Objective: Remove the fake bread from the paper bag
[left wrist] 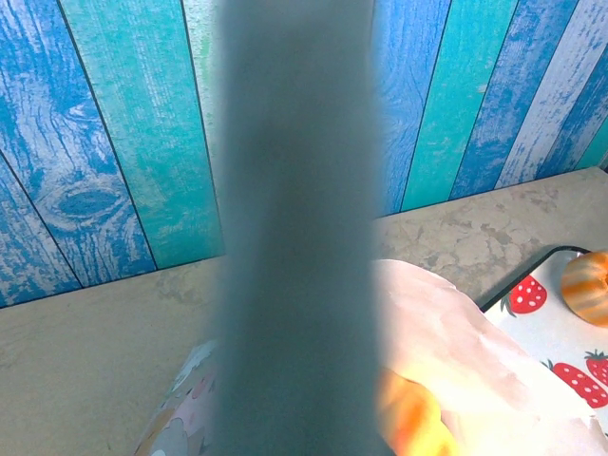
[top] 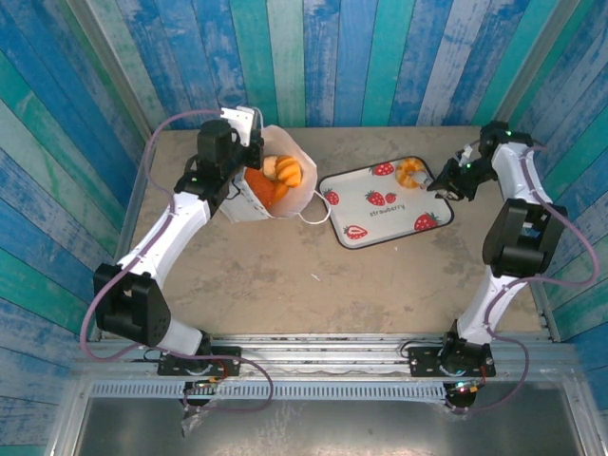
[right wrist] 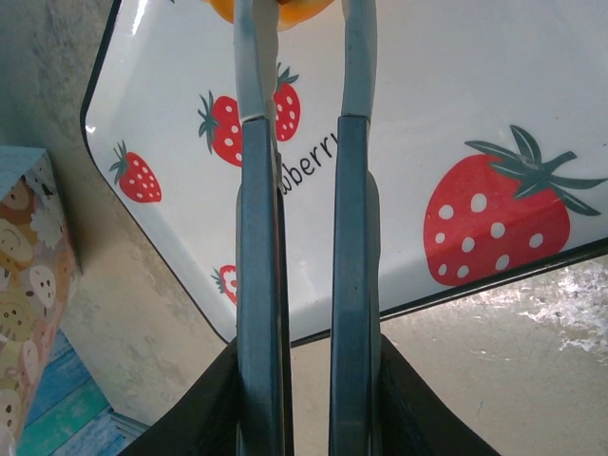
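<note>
Glossy orange toy pastries (top: 282, 174) sit heaped in the small white paper bag (top: 252, 204). One golden roll (top: 410, 171) lies on the smooth white strawberry-printed tray (top: 380, 228). The left claw (top: 249, 150), at the thin, floppy rim, should brace it wide; I cannot tell its grip. The right claw (right wrist: 309, 38) has narrowly parted tips at the roll, and I cannot tell whether it pinches.

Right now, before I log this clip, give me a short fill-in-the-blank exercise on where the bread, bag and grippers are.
1. One golden pastry lies on the ____-printed tray.
2. In the top view, the white paper bag sits to the ____ of that tray.
3. The left gripper is at the bag's rim; the right gripper is over the ____.

Missing words: strawberry; left; tray.
</note>
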Controlling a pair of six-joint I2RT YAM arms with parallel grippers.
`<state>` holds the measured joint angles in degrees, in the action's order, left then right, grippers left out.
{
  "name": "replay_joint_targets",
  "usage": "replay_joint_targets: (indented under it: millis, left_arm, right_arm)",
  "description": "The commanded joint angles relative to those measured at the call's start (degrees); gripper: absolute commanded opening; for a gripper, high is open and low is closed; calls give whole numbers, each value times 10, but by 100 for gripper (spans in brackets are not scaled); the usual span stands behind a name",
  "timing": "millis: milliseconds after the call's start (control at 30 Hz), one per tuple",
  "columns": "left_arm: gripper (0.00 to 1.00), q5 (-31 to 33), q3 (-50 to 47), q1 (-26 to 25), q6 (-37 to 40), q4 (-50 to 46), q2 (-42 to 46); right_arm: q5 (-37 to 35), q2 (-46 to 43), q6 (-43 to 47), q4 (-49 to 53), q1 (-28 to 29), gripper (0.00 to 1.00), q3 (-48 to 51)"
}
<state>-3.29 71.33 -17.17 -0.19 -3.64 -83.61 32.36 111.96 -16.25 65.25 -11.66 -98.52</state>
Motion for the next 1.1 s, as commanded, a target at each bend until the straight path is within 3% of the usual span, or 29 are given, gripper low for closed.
replay_joint_targets:
  millis: [0, 400, 1067]
  left_arm:
    - [1, 8, 5, -5, 10, 49, 15]
    - [2, 13, 6, -9, 11, 49, 15]
    - [2, 16, 6, -13, 12, 47, 15]
  right_arm:
    - [28, 7, 2, 0, -3, 32, -13]
    - [29, 3, -3, -11, -3, 45, -15]
    - [-4, -84, -14, -14, -5, 44, 13]
